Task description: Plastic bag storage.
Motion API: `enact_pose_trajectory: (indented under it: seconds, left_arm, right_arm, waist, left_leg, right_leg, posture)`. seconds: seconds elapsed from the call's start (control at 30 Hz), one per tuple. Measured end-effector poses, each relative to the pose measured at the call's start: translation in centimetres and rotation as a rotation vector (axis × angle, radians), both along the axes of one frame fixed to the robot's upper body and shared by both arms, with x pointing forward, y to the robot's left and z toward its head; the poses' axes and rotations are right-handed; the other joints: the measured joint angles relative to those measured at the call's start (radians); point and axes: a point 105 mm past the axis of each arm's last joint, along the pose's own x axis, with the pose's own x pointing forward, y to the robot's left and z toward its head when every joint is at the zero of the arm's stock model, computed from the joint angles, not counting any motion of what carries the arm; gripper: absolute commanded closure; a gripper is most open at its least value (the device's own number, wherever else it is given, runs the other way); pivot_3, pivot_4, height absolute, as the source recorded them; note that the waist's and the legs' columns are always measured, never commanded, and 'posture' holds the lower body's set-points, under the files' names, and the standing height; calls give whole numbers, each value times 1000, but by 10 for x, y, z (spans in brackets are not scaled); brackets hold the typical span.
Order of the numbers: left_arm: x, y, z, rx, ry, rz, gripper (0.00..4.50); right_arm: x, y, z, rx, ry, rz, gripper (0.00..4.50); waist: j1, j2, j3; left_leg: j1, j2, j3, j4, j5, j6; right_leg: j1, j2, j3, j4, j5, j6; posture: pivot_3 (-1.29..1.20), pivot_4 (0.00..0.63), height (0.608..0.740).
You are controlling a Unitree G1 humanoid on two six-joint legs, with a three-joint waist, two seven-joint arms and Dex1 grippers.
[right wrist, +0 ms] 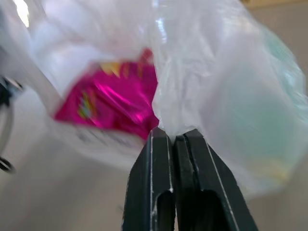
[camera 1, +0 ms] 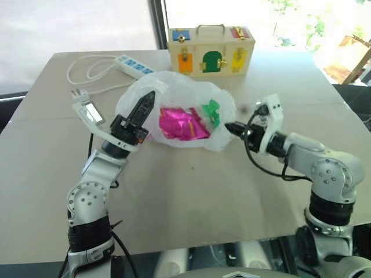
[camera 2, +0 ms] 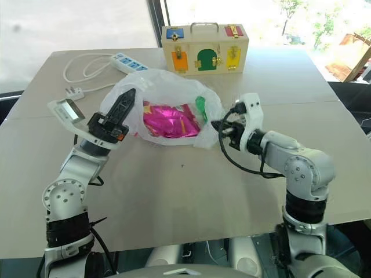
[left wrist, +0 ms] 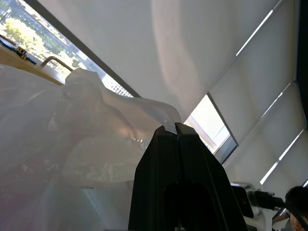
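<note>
Thin, crinkly, translucent white film makes up the plastic bag (camera 1: 174, 110), which sits puffed and rounded on the matte beige table (camera 1: 191, 197), in front of the boxy wooden case (camera 1: 210, 51) with its coloured latches. Through the film we see a glossy pink foil packet (camera 1: 182, 123) and a small green item (camera 1: 211, 112). Our left pincer (camera 1: 145, 104), slim and black, is closed on the bag's left edge, its tip pinching a fold. Our right pincer (camera 1: 231, 127) is clamped tight on the bag's right edge. A white power strip (camera 1: 134, 66) with looped cord lies behind the bag.
</note>
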Motion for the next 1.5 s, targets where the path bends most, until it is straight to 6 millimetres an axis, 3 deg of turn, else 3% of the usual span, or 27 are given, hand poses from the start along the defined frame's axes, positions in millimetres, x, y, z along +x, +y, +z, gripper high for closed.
enact_pose_trajectory:
  seconds: [0.17, 0.23, 0.3, 0.4, 0.47, 0.5, 0.53, 0.6, 0.7, 0.87, 0.97, 1.03, 1.1, 1.23, 1.3, 1.37, 1.43, 1.5]
  left_arm:
    - [2, 1, 3, -10, -3, 12, 4500]
    - [9, 2, 12, -40, -10, 27, 4500]
    - [18, 4, 33, -133, -23, 38, 4500]
    - [29, 14, 100, -321, -131, 43, 4500]
    - [27, 22, 142, -337, -224, 63, 4500]
    - [27, 23, 144, -336, -228, 64, 4500]
    - [22, 34, 169, -336, -298, 78, 4500]
    - [32, 40, 179, -323, -293, 73, 4500]
    - [43, 46, 183, -286, -282, 65, 3796]
    - [52, 37, 151, -234, -201, 12, 1299]
    - [54, 30, 123, -159, -123, -7, 0]
    - [50, 28, 110, -91, -94, -12, 0]
    - [42, 29, 85, 33, -26, 1, 0]
    - [19, 55, 0, 334, 256, 117, 0]
    - [-11, 70, -48, 506, 398, 151, 0]
    - [-42, 82, -88, 608, 527, 154, 0]
    - [-69, 86, -108, 684, 577, 148, 0]
    - [-93, 89, -123, 759, 578, 170, 0]
  right_arm:
    - [5, 9, 24, 296, 71, 29, 4428]
    - [12, 4, 46, 466, 61, 25, 4428]
    - [24, -10, 78, 626, 26, 2, 4428]
    - [40, -36, 138, 889, -55, 6, 4428]
    - [40, -50, 166, 965, -117, 45, 4428]
    - [40, -51, 167, 968, -121, 46, 4428]
    - [37, -68, 186, 1011, -191, 58, 4428]
    - [45, -78, 192, 1003, -204, 41, 4428]
    - [49, -78, 193, 961, -226, 69, 4500]
    - [43, -77, 195, 878, -284, 96, 2075]
    - [38, -83, 178, 802, -293, 86, 652]
    - [34, -82, 163, 723, -287, 99, 49]
    - [19, -82, 136, 571, -277, 139, 49]
    - [-2, -109, 54, 220, -138, 99, 49]
    - [-10, -128, 5, -15, -67, 33, 49]
    - [-15, -144, -35, -116, -7, -9, 49]
    - [-17, -153, -51, -128, -38, -20, 49]
    - [-16, -175, -64, -191, -128, -68, 49]
  waist:
    - [3, 0, 0]
    - [4, 1, 0]
    - [6, 0, 2]
    - [6, -1, 3]
    - [2, -1, 3]
    - [2, -1, 3]
    - [-2, 2, 1]
    - [-3, 1, 2]
    - [-8, 2, 2]
    - [-8, 2, 2]
    - [-4, 2, 2]
    - [-4, 2, 2]
    - [-4, 2, 2]
    - [-3, 2, 2]
    - [-8, 1, 1]
    - [-8, 1, 1]
    - [-3, 2, 2]
    - [0, 2, 1]
  left_leg:
    - [-1, -1, 0, 0, 0, 0]
    - [-1, -1, -1, 0, 0, 0]
    - [-1, -2, -1, 1, 0, 0]
    - [-2, -2, -2, 2, 0, 0]
    - [-2, -3, 0, 0, 0, 0]
    - [-2, -3, 0, 0, 0, 0]
    - [-2, -3, 2, -4, 2, -2]
    - [-8, -3, 2, -4, 2, -2]
    - [-17, -3, 3, -2, 2, -2]
    - [-18, -2, 3, -2, 2, -2]
    - [-18, -2, 3, 0, 2, -2]
    - [-18, -2, 4, 0, 2, -2]
    - [-17, -2, 4, -1, 2, -2]
    - [-17, -2, 6, -2, 0, 0]
    - [-15, -1, 7, -2, -1, 1]
    - [-14, 0, 7, -1, -1, 2]
    - [-12, 1, 7, 0, -1, 1]
    - [-3, 2, 10, -1, -1, 0]
  right_leg:
    - [0, -1, -1, 0, 0, 0]
    - [0, -1, -1, 0, 0, 0]
    - [0, -1, -2, 0, 0, 0]
    - [-1, 0, -2, 1, 1, 1]
    - [-1, 0, -1, 0, 0, 1]
    - [-1, 0, -1, 0, 0, 1]
    - [-1, -1, -1, 1, -1, 3]
    - [-7, -1, -1, 0, -1, 4]
    - [-16, -1, 1, 2, -1, 4]
    - [-18, -2, 1, 3, -1, 4]
    - [-17, -3, 1, 2, -1, 4]
    - [-17, -3, 2, 2, -1, 4]
    - [-17, -3, 3, 2, -1, 4]
    - [-17, -7, 5, 0, -1, 4]
    - [-17, -8, 7, -1, -2, 4]
    - [-17, -8, 8, -1, -2, 4]
    - [-16, -7, 9, -1, -2, -2]
    - [-6, -9, 9, -2, -2, -4]
  posture:
    - [0, 150, 740]
    - [0, 150, 740]
    - [0, 150, 740]
    - [0, 150, 740]
    - [0, 150, 740]
    - [0, 150, 740]
    - [0, 150, 740]
    - [0, 150, 740]
    - [0, 150, 740]
    - [0, 150, 740]
    - [0, 150, 740]
    - [0, 150, 740]
    - [0, 150, 740]
    - [0, 150, 740]
    - [0, 150, 740]
    - [0, 150, 740]
    - [0, 150, 740]
    - [0, 150, 740]
